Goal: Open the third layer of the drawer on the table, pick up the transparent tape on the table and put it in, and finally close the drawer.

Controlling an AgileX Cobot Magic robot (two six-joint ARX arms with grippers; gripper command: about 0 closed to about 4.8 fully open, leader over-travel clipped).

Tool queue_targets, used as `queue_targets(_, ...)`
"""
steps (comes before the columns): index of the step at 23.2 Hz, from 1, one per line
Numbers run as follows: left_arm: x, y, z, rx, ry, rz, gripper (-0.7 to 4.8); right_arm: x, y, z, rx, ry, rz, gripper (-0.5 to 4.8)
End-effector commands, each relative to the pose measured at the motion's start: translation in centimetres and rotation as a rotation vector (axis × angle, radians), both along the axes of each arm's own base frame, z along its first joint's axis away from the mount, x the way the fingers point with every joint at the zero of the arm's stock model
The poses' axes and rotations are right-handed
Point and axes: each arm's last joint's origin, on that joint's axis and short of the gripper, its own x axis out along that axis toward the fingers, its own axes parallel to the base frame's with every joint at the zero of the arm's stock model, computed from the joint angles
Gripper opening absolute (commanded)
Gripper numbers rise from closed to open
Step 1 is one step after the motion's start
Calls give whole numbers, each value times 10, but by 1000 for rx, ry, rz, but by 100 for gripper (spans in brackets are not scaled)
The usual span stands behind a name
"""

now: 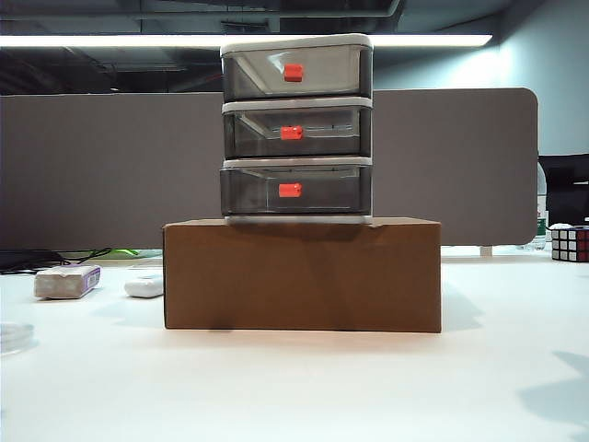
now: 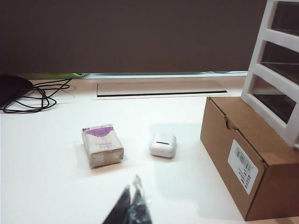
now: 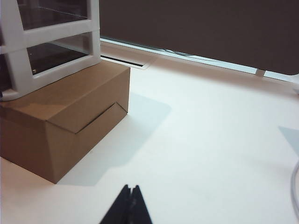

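Left gripper [image 2: 133, 205] and right gripper [image 3: 129, 207]: fingers pressed together, empty, low over the plain white table [image 1: 304, 387]. Clear round transparent tape [image 1: 14, 336]: table's near left edge. Brown cardboard box [image 1: 302, 274]: centre. Upon it, smoky-grey three-tier drawer [image 1: 296, 129]; third layer [image 1: 296, 190] closed.

You see the drawer [image 1: 296, 129] in smoky translucent plastic with a pale matt frame, resting on a matt brown cardboard box [image 1: 302, 274]. The table [image 1: 294, 387] looks smooth and white. The transparent tape [image 1: 14, 336] looks clear and glassy.
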Motion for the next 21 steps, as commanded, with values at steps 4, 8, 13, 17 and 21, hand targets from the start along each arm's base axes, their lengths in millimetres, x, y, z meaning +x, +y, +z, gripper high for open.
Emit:
queue_targets(4,0,0,2,-3,-10,-2,-5,0,0,0,1,-14,-1,-5)
queue_targets(8,0,0,2,-4,-10,-3,-5,0,0,0,1,-14,-2,-5)
queue_targets(13,-4,-10,10,-241,3,-297,-6,-1,4,8,217,-29,145,-5)
queue_targets(17,-7,-22,13,-251,-22,-354,-6,-3,8,20,256,-47,198,-6)
queue_targets(21,-11,-37,13,-273,-15,-330,-6,-5,12,31,258,-17,182,-6)
